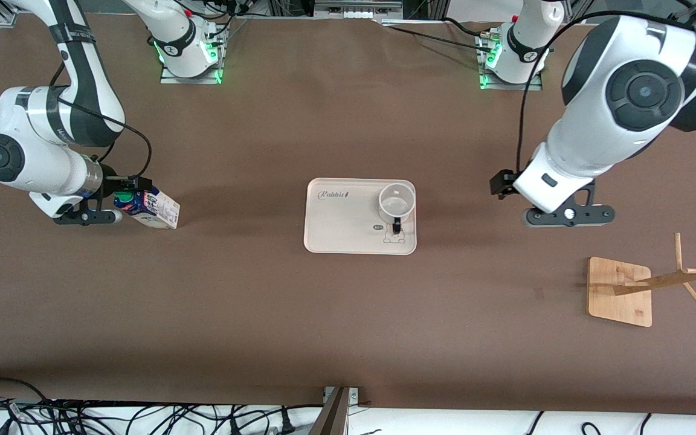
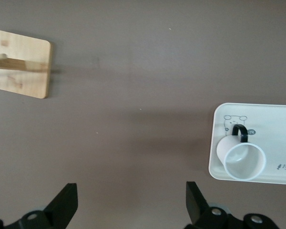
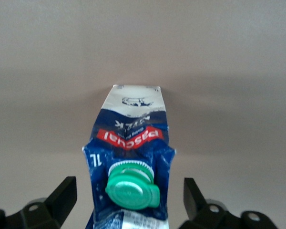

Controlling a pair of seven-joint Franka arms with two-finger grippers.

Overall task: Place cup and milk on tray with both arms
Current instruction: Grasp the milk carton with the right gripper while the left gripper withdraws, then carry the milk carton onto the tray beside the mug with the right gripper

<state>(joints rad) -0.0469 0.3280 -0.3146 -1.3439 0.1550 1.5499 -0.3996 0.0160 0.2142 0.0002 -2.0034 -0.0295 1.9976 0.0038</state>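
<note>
The right gripper (image 3: 128, 200) hangs spread wide around the milk (image 3: 129, 162), touching neither side; the carton stands well off the tray (image 1: 336, 235), toward the right arm's end. Its thin card walls probably dent, so pinch the flat sides below the cap. The left gripper (image 2: 131, 202), empty and spread, moves high above the table to the right of the tray, where the cup (image 1: 396, 202) sits.

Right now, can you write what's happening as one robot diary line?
cup: on tray | milk: on table, between open right gripper fingers | left gripper: open, above bare table
</note>
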